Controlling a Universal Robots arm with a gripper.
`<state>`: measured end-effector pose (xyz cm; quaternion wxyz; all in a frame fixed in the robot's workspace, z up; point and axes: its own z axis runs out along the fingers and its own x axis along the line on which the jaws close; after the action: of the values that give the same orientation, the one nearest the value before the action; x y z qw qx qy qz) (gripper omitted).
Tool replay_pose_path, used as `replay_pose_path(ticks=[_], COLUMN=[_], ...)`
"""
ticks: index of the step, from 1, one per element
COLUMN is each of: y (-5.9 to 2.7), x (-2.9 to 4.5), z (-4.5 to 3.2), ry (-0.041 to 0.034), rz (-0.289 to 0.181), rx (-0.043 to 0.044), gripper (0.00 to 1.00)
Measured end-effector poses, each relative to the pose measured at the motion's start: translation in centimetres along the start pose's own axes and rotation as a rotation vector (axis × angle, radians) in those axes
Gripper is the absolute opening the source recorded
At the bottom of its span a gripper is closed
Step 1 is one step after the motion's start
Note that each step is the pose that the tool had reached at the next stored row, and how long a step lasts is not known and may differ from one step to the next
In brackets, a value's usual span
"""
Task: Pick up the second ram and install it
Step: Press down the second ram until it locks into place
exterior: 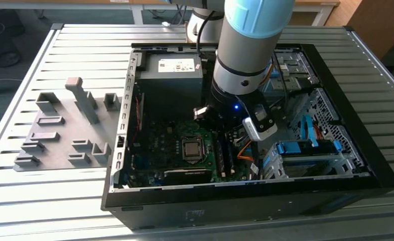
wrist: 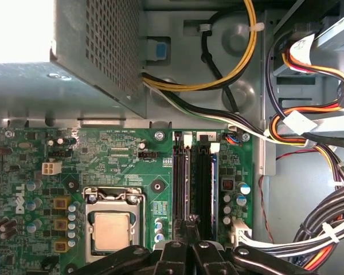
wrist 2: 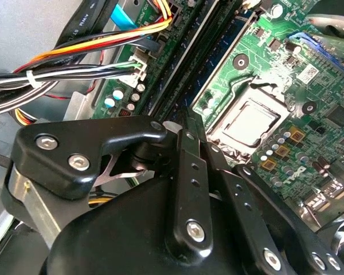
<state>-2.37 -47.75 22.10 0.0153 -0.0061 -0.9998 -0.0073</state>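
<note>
Exterior view: reaching with the arm (exterior: 240, 75) deep into the open black metal case (exterior: 357, 125), above the green board (exterior: 156, 145); leaving grey plastic blocks (exterior: 62, 130) well apart on the ribbed table (exterior: 49, 201).

Second wrist view: holding the matte black gripper (wrist 2: 186, 123) over the long slots, jaws drawn together, clasping nothing visible; passing just beside the ram (wrist 2: 232, 48), a thin blue strip.

First wrist view: poising the gripper (wrist: 189, 220) near the ram (wrist: 214, 172), apparently standing on edge in its slot; judging pickup done, seating perhaps unfinished.
</note>
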Motion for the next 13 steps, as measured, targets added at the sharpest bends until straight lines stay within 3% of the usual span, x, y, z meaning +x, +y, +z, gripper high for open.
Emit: replay_pose_path(ticks=[13], y=[0.00], x=[-0.03], z=[0.48], ry=[-0.0002], rz=[0.000], rx=[-0.0004], gripper=[0.11])
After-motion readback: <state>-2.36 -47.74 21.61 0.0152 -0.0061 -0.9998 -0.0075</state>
